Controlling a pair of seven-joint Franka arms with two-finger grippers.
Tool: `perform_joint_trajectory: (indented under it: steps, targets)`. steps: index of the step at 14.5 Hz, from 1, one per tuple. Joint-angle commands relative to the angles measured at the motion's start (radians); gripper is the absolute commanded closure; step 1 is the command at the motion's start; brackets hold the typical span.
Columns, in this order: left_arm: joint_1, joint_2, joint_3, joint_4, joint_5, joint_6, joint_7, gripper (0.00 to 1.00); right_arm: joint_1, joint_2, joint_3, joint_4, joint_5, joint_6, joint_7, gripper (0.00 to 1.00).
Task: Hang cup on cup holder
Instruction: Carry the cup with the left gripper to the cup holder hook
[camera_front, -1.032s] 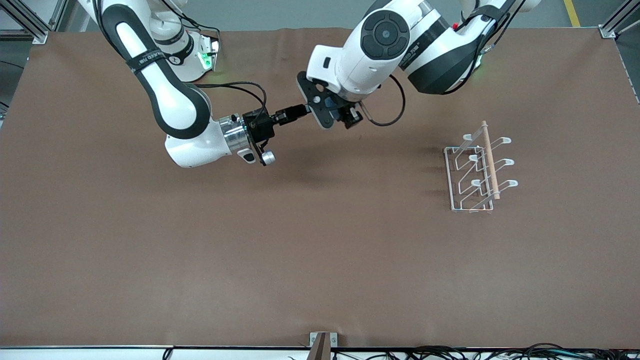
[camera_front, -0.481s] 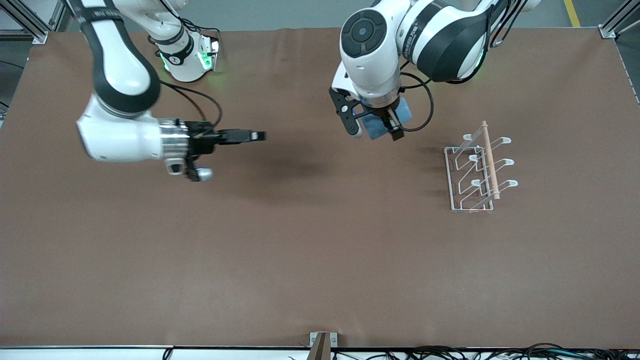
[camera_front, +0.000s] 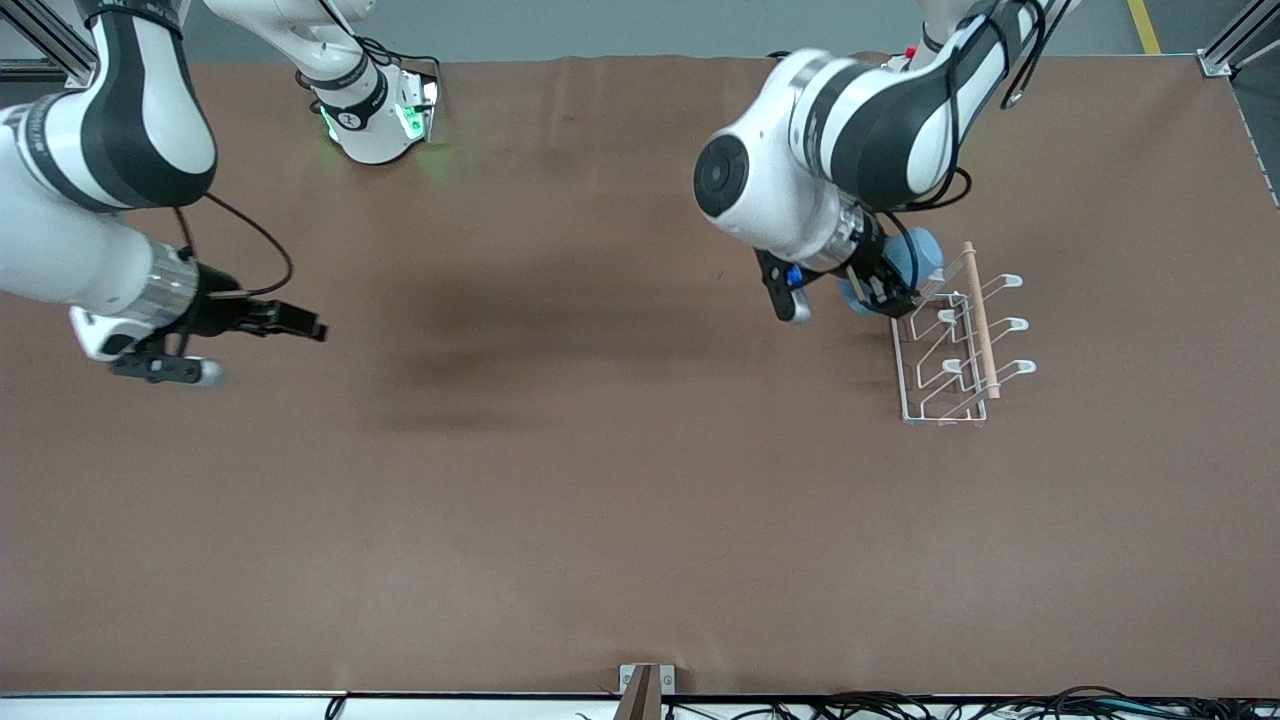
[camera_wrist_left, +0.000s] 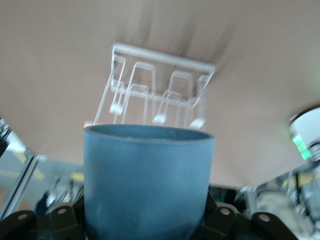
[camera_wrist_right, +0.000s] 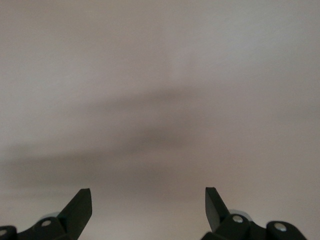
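My left gripper (camera_front: 880, 285) is shut on the light-blue cup (camera_front: 915, 262) and holds it in the air right beside the cup holder (camera_front: 955, 340), at the end of the rack farther from the front camera. In the left wrist view the cup (camera_wrist_left: 148, 182) fills the lower middle, its open mouth facing the white wire rack (camera_wrist_left: 157, 90). The rack has several prongs and a wooden dowel (camera_front: 981, 320) on top. My right gripper (camera_front: 300, 328) is open and empty over bare table toward the right arm's end; its fingertips (camera_wrist_right: 80, 206) show in the right wrist view.
The brown table cover (camera_front: 600, 500) carries only the rack. A small metal bracket (camera_front: 640, 685) sits at the table edge nearest the front camera.
My left gripper has carried the cup from the table's middle to the rack. My right gripper let go, opened and drew back toward the right arm's end.
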Motion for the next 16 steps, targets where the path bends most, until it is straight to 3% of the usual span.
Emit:
perform_joint_trajectory:
  steps: [1,3,5,8,11,16]
  targets:
    - [0.028,0.055,-0.006,-0.065,0.166,-0.016,0.039,1.0,-0.043,-0.011,-0.003,0.09,-0.169,-0.019,-0.033,0.0]
    - [0.036,0.08,-0.004,-0.108,0.256,-0.017,0.04,0.99,-0.043,-0.02,-0.045,0.158,-0.234,-0.04,-0.124,0.0]
    - [0.047,0.138,-0.001,-0.108,0.345,-0.022,0.048,0.99,-0.032,-0.019,-0.096,0.263,-0.222,-0.133,-0.212,0.0]
    - [0.044,0.226,0.003,-0.108,0.442,-0.112,0.069,0.96,-0.025,-0.025,-0.099,0.382,-0.219,-0.272,-0.191,0.0]
    - [0.044,0.302,0.005,-0.11,0.485,-0.155,0.071,0.94,-0.023,-0.1,-0.098,0.333,-0.216,-0.275,-0.119,0.0]
    - [0.041,0.376,0.031,-0.11,0.562,-0.156,0.069,0.93,-0.026,-0.099,-0.096,0.333,-0.212,-0.283,-0.114,0.0]
